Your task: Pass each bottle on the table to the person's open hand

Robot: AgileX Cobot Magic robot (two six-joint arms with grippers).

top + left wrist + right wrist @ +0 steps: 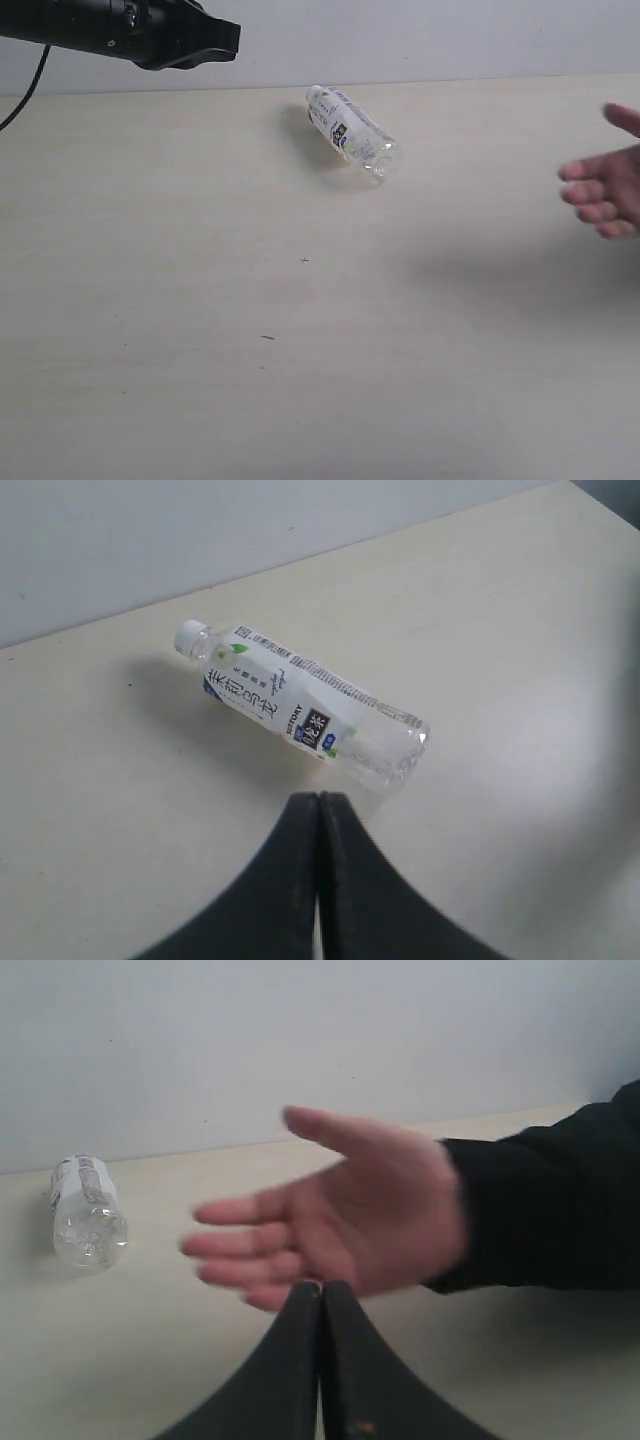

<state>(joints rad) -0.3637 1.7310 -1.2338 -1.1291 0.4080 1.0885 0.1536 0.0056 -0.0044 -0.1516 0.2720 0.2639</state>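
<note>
Presently: one white-capped bottle (pixel 351 130) on its side near the table's (pixel 300 380) far edge, undelivered; person's open hand (pixel 607 190) offered; left gripper (pixel 318 800) and right gripper (pixel 322 1288) clenched, empty.

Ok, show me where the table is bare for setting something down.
Bare on the table: the whole camera-side stretch before the bottle, the left part beside it, and the gap between bottle and hand. Nowhere crowded; only the bottle's far-middle spot is taken.

Exterior view angled down over table (pixel 300 360), wrist views lower and nearer, all three sharing the bottle (pixel 352 130)
</note>
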